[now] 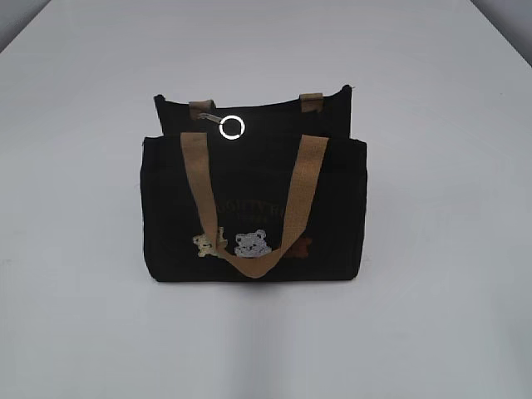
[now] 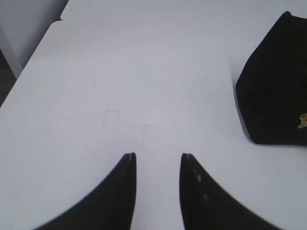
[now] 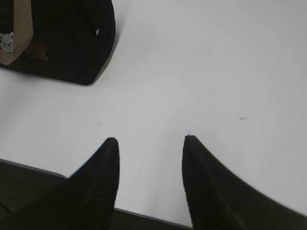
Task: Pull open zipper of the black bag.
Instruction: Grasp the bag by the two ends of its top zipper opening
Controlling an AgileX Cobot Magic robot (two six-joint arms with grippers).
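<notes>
The black bag (image 1: 253, 199) stands upright in the middle of the white table, its tan handle looping down over the embroidered bears. At the bag's top left sits the zipper pull with its shiny silver ring (image 1: 232, 128). No arm shows in the exterior view. My left gripper (image 2: 158, 155) is open above bare table, with a corner of the black bag (image 2: 273, 86) well off to its right. My right gripper (image 3: 149, 140) is open too, near the table's front edge, and the black bag (image 3: 67, 38) lies far to its upper left.
The white table (image 1: 432, 316) stretches around the bag on all sides. Its front edge (image 3: 144, 214) runs just under my right gripper's fingers, with dark floor below. The table's left edge (image 2: 29, 72) appears in the left wrist view.
</notes>
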